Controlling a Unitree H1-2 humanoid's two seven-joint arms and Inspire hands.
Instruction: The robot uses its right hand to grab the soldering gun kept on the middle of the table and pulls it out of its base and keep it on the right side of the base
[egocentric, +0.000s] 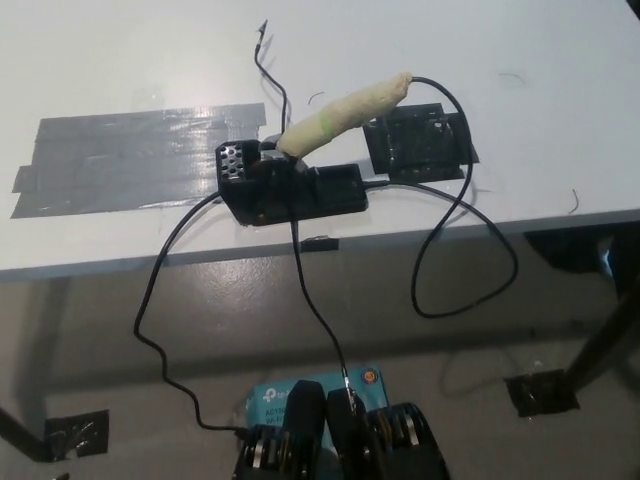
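Soldering gun (345, 113) tilted in its base (300, 192), handle toward upper right, tip down-left; both hands outside the picture, state unknowable.
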